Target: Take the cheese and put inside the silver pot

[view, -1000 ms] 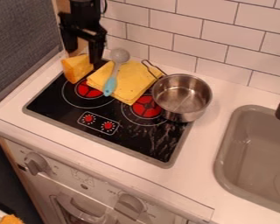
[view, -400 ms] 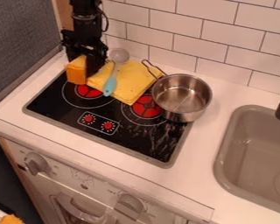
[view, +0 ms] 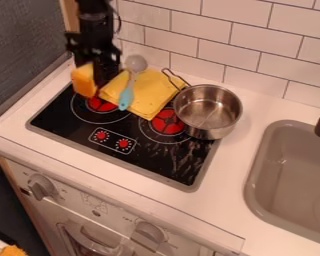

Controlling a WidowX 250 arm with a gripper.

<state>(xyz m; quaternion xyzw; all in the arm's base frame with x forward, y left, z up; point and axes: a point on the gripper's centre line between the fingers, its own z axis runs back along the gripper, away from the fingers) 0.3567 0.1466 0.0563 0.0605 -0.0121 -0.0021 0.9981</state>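
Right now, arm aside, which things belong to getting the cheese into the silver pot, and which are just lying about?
For the job:
- cheese wedge
- silver pot

Just lying about:
- yellow cloth
- blue-handled spoon, on the cloth
- orange object, bottom-left corner, too cut off to identify

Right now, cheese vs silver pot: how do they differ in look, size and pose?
The cheese is orange-yellow and matte; the pot is shiny silver metal.
The cheese is a solid block, while the pot is round, hollow and open at the top.
The cheese looks clearly smaller than the pot.
The cheese is by the stovetop's rear left corner, the pot at its rear right.
The pot stands upright and the cheese is tilted, both near the yellow cloth.
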